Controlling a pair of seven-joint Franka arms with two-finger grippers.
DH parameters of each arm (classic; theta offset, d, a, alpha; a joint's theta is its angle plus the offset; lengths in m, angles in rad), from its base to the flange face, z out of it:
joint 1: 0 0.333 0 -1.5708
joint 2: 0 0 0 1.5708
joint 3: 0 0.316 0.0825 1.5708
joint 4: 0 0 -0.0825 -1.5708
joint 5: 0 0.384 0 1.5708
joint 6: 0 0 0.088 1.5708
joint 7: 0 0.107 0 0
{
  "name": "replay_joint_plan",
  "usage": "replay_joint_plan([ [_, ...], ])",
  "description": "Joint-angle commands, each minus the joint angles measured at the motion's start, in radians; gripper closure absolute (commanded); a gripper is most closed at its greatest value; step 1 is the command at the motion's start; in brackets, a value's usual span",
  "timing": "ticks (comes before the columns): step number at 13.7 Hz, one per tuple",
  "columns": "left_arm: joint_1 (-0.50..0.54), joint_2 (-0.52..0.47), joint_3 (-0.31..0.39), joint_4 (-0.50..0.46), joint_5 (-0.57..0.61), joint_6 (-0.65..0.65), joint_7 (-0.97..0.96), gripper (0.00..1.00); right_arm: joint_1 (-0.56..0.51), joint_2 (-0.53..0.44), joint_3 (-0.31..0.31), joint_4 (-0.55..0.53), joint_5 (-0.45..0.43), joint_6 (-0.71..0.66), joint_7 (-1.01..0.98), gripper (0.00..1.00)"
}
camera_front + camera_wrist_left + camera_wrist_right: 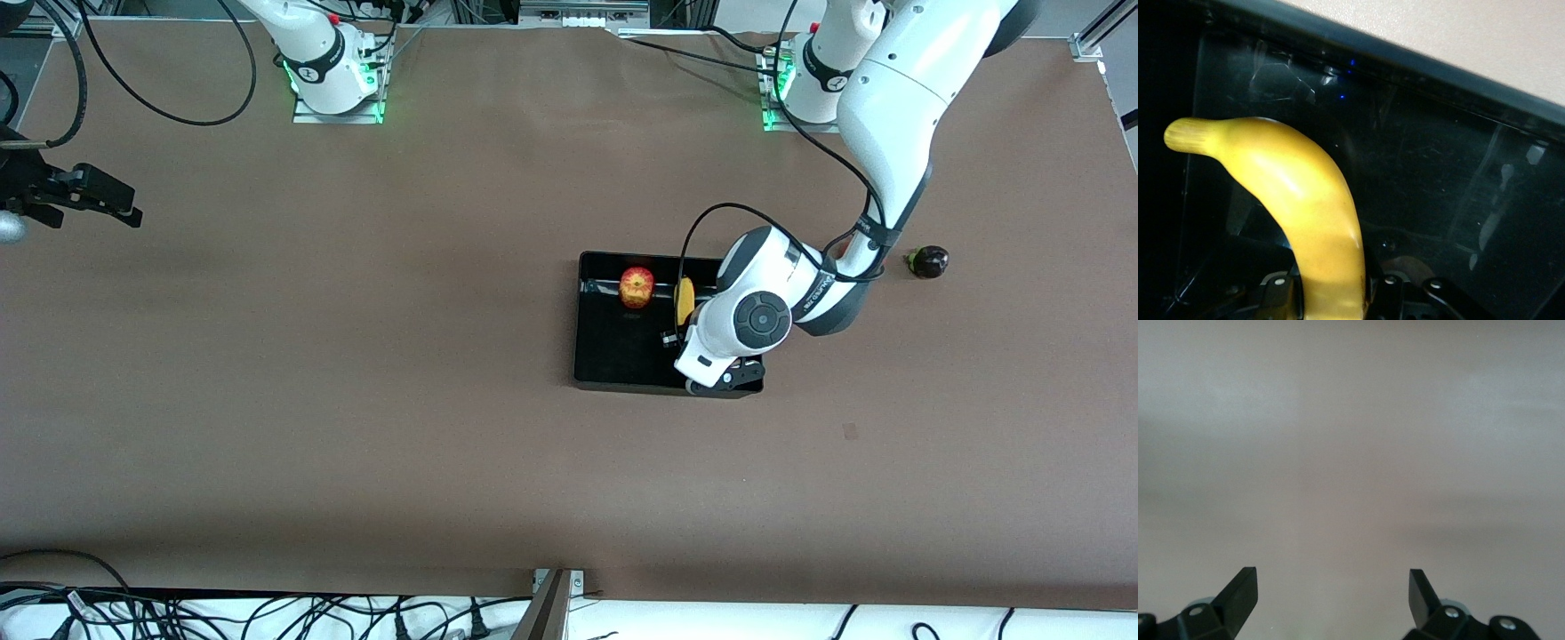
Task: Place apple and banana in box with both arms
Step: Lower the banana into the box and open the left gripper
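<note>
The black box sits on the brown table. The apple, red with yellow streaks, lies in it by the wall farther from the front camera. My left gripper is down inside the box and shut on the yellow banana. The banana shows beside the apple, mostly hidden under the left wrist. In the left wrist view it points at the box wall. My right gripper is open and empty over bare table at the right arm's end. Its fingers are wide apart.
A dark round fruit with a green stem lies on the table toward the left arm's end, beside the left forearm. Cables run along the table edge nearest the front camera.
</note>
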Motion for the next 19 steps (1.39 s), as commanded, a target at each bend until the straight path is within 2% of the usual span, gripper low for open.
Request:
replay_joint_plan([
  [1, 0.007, 0.02, -0.007, 0.005, 0.044, 0.023, -0.022, 1.0, 0.003, 0.003, -0.004, 0.015, 0.001, -0.004, 0.006, 0.0],
  [5, 0.008, 0.045, -0.001, 0.005, 0.061, 0.043, -0.022, 1.0, 0.003, 0.003, -0.004, 0.015, 0.001, -0.004, 0.006, 0.0],
  [6, 0.01, 0.045, -0.001, 0.005, 0.075, 0.043, -0.022, 0.82, 0.003, 0.003, -0.004, 0.015, 0.001, -0.004, 0.006, 0.0],
  [7, 0.011, 0.045, -0.001, 0.005, 0.081, 0.043, -0.022, 0.53, 0.003, 0.003, -0.004, 0.015, 0.001, -0.004, 0.006, 0.0],
  [8, 0.011, 0.046, 0.001, 0.006, 0.081, 0.043, -0.02, 0.38, 0.003, 0.003, -0.004, 0.015, 0.001, -0.004, 0.006, 0.0],
  [10, 0.011, 0.052, 0.001, 0.006, 0.081, 0.043, -0.02, 0.3, 0.003, 0.003, -0.004, 0.015, 0.001, -0.004, 0.006, 0.0],
  [11, 0.011, 0.051, 0.001, 0.008, 0.083, 0.041, -0.02, 0.01, 0.003, 0.003, -0.004, 0.015, 0.001, -0.004, 0.006, 0.0],
  [14, 0.013, 0.02, -0.006, 0.018, 0.083, -0.014, -0.048, 0.0, 0.003, 0.003, -0.004, 0.015, 0.001, -0.004, 0.006, 0.0],
  [19, 0.049, -0.116, -0.053, 0.121, 0.067, -0.307, -0.056, 0.0, 0.003, 0.003, -0.004, 0.015, 0.003, -0.004, 0.006, 0.0],
])
